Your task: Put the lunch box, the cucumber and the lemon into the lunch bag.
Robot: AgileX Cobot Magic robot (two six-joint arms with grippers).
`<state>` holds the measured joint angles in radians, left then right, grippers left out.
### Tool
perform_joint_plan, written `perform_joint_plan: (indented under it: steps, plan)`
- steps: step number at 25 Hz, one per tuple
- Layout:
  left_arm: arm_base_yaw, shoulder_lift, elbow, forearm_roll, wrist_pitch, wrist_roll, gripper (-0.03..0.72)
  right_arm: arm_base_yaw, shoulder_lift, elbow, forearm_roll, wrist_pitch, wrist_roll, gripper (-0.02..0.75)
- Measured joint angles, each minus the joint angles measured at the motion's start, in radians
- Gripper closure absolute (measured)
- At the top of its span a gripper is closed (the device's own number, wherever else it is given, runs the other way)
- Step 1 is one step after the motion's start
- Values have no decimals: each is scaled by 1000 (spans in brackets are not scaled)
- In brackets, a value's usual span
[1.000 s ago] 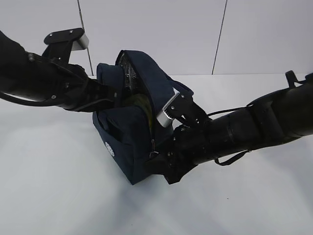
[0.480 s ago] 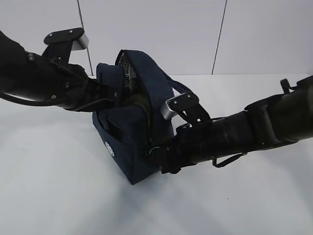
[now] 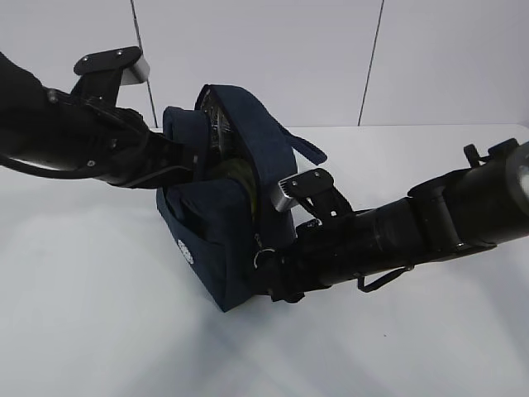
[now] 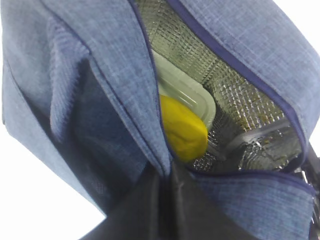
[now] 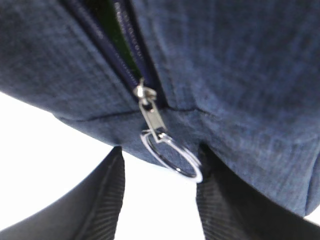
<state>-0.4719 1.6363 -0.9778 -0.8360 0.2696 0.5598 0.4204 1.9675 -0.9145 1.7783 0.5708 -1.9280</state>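
Partly hidden inside one lunch bag (image 3: 223, 240), one lemon (image 4: 184, 129), one lunch box (image 4: 186, 91), left gripper (image 4: 162, 187) pinching bag fabric, right gripper (image 5: 160, 192) jaws half-open around ring pull (image 5: 172, 157).

Robot test bench or lab: bare white table (image 3: 99, 331), plain white panelled wall (image 3: 273, 58), 2 black arms working over 1 bag (image 3: 219, 240).
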Motion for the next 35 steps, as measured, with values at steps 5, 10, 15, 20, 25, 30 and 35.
perform_joint_plan:
  steps: [5,10,15,20,25,30,35]
  plan:
    - [0,0,0,0,0,0,694,0,0,0,0,1,-63,376]
    - [0,0,0,0,0,0,694,0,0,0,0,-6,-106,376]
    - [0,0,0,0,-1,0,694,0,-2,-16,0,-17,-110,376]
    - [0,0,0,0,-2,0,694,0,-12,-17,0,-28,-112,376]
    - [0,0,0,0,-2,0,694,0,-30,-17,0,-30,-112,376]
    - [0,0,0,0,-2,0,694,0,-42,-17,0,-30,-112,376]
    - [0,0,0,0,-2,0,694,0,-43,-17,0,-30,-112,377]
